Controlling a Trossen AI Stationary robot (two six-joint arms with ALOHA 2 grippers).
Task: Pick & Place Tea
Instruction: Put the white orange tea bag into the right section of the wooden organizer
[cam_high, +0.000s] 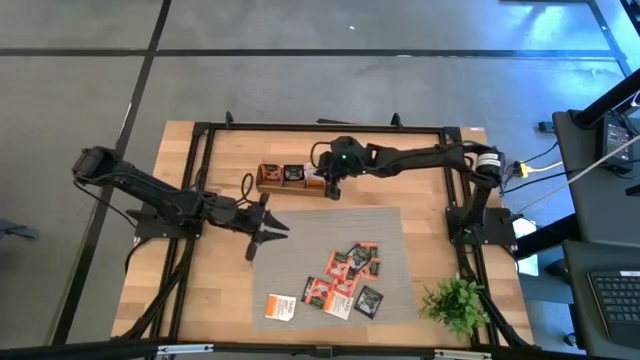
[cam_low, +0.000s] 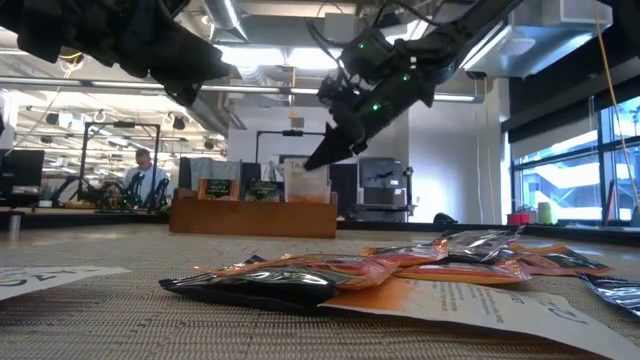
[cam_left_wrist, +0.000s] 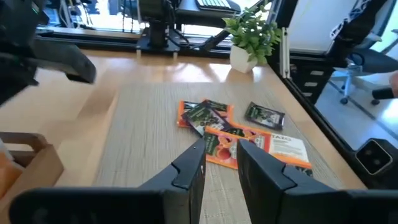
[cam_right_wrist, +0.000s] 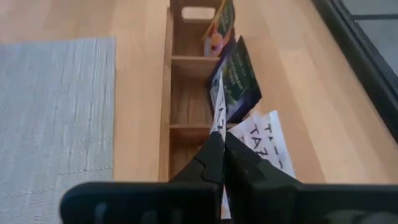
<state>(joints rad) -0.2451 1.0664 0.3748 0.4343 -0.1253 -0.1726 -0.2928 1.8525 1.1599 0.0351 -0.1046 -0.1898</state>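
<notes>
Right wrist view shows a white sachet pinched edge-on between the right gripper fingers, which are pressed together on it; the sachet hangs over the near compartment of the wooden tray, and a white printed sachet leans there. A dark sachet stands in the middle compartment and an orange one in the far one. In the high view the remaining sachets lie clustered on the grey mat, well apart from the tray, with one white sachet off to the side. The left gripper hovers over the mat's edge, fingers spread and empty, the pile lying ahead of them. A green plant sits at the table's corner.
</notes>
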